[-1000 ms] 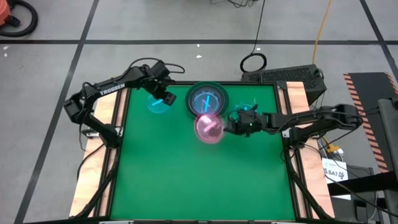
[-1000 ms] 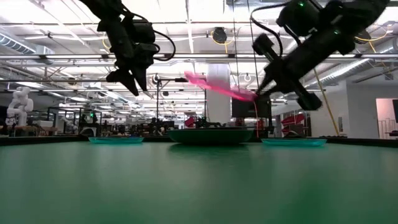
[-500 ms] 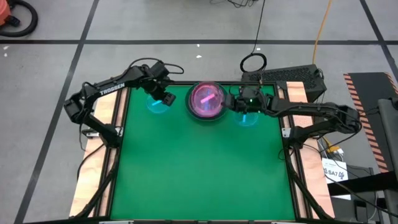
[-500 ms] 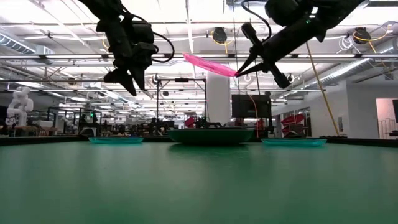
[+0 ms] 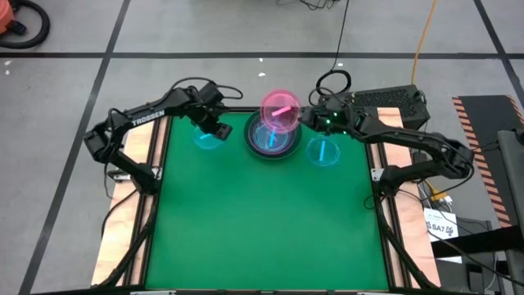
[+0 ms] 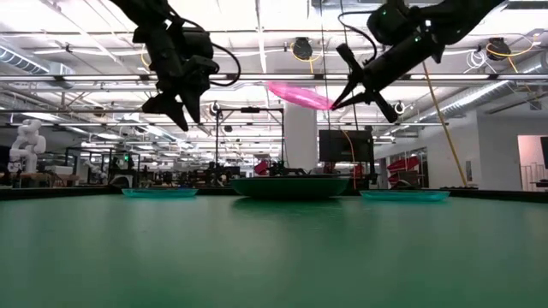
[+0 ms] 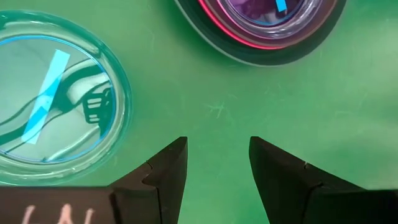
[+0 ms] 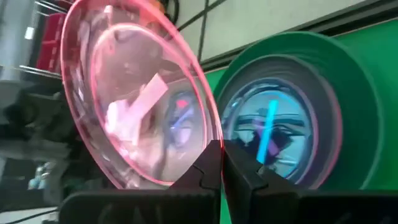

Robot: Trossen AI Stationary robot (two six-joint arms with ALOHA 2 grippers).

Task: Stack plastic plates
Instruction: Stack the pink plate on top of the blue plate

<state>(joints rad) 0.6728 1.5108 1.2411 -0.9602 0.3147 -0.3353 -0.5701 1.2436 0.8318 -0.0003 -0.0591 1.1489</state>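
Note:
My right gripper [image 5: 304, 120] is shut on a translucent pink plate [image 5: 281, 111], held in the air over the far rim of the stack [image 5: 273, 139]. The stack is a dark green plate with a hot pink one and a translucent cyan one nested in it, resting on the table near the far edge. One cyan plate [image 5: 207, 136] lies left of the stack and another [image 5: 323, 152] lies right of it. My left gripper [image 5: 219, 128] is open and hovers above the table between the left cyan plate [image 7: 53, 118] and the stack [image 7: 267, 31]. My right gripper pinches the translucent pink plate's rim [image 8: 213, 138] between its two fingers, on the plate's right-hand side. The fingers reach it from the table's right, slanting down. The plate [image 6: 300, 94] is lifted clear, high above the stack [image 6: 288, 186], and tilted with its free side higher.
The green table [image 5: 262, 221] has open room across its middle and near half. A dark keyboard-like box [image 5: 385, 100] and a cable coil [image 5: 334, 82] lie beyond the far right corner. Wooden side rails [image 5: 135, 188] run along both sides.
My right gripper has carried the pink plate from the table's middle toward the far edge and upward. The plate passed over the stack and now hangs above its far rim, still tilted. My left arm has kept still.

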